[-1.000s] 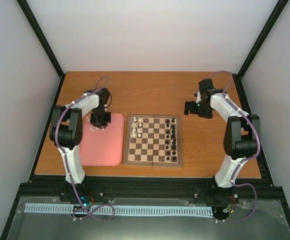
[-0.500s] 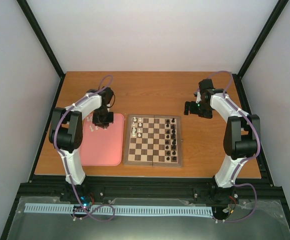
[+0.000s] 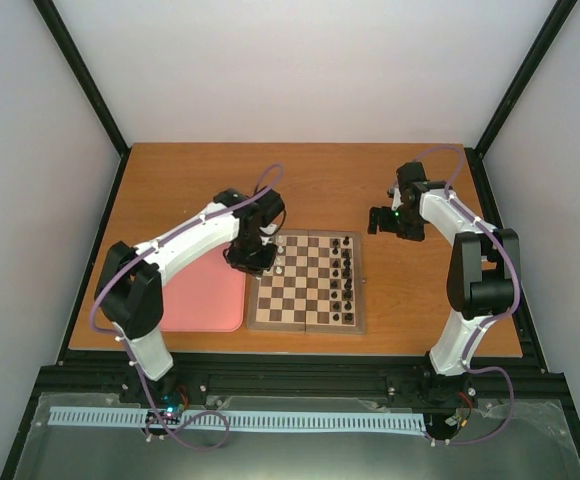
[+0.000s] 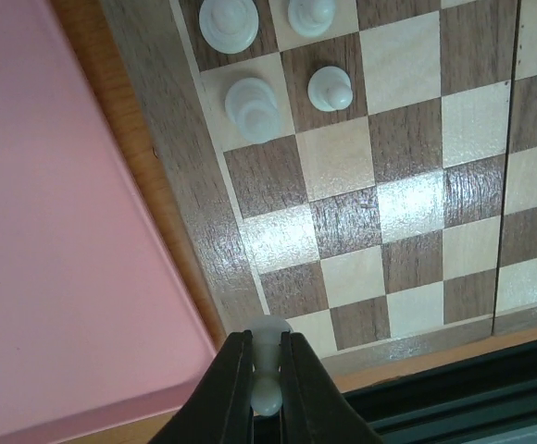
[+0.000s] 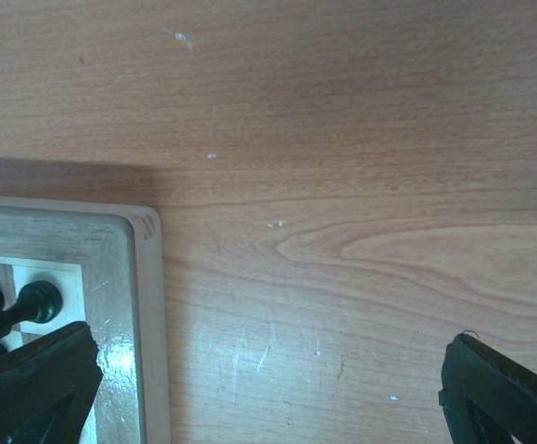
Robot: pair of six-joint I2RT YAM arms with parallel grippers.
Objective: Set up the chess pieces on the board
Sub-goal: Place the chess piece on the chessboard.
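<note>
White piece (image 4: 267, 370) is sitting clamped in the left gripper (image 3: 253, 256), pinched at its narrow middle, probably so the rounded ends are keeping it from slipping. Cannot tell which kind of piece. It is hanging above the board (image 4: 208, 231), over the frame on the tray (image 4: 56, 231) side, not touching any square.

About seven white pieces (image 4: 252, 106) are standing on the board, in the two columns nearest the tray at the far end. Squares beside them are sitting free, so the white side looks like it is getting filled from that corner along.

Black pieces (image 3: 347, 265) are lining the two columns on the opposite side, looking about complete from the top view.

Judging this as a carry step, with most of the white set not yet placed. Next move is needing a careful lowering onto a free square without knocking the neighbours, and the piece is small and likely to tip.

Right gripper (image 5: 264, 398) is hanging over bare desk (image 5: 343, 139) just off the board's far corner, jaws spread wide with nothing between them, likely parked out of the way.
</note>
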